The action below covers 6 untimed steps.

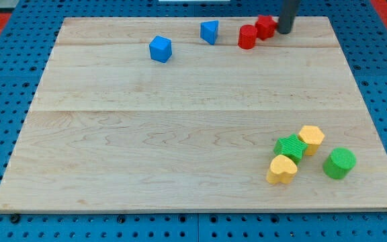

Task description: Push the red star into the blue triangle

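Observation:
The red star [266, 26] lies near the board's top edge, right of centre. A red cylinder [247, 37] touches it on its lower left. The blue triangle [209, 31] lies further left along the top edge, a small gap away from the red cylinder. My tip [284, 31] rests on the board right against the red star's right side. The rod rises out of the view's top.
A blue cube [160, 49] lies left of the blue triangle. At the lower right are a green star [290, 147], a yellow hexagon [311, 138], a yellow heart [282, 169] and a green cylinder [339, 163]. The wooden board [180, 134] rests on a blue pegboard.

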### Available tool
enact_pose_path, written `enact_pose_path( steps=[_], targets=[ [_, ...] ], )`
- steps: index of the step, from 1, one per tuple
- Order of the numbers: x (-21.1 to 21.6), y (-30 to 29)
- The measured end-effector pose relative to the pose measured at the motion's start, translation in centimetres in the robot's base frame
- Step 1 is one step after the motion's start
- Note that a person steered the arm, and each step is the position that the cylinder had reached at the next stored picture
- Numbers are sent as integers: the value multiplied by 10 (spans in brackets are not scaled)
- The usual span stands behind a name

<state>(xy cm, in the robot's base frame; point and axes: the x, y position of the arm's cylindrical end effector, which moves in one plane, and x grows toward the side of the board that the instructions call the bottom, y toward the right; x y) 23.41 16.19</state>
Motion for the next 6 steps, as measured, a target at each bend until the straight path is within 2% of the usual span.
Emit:
enact_pose_path(
  steps=[1,2,3,4,6],
  targets=[
    [0,-34],
    [-21,0],
    [-43,3],
    [-42,-4],
    [-42,-106]
  ],
)
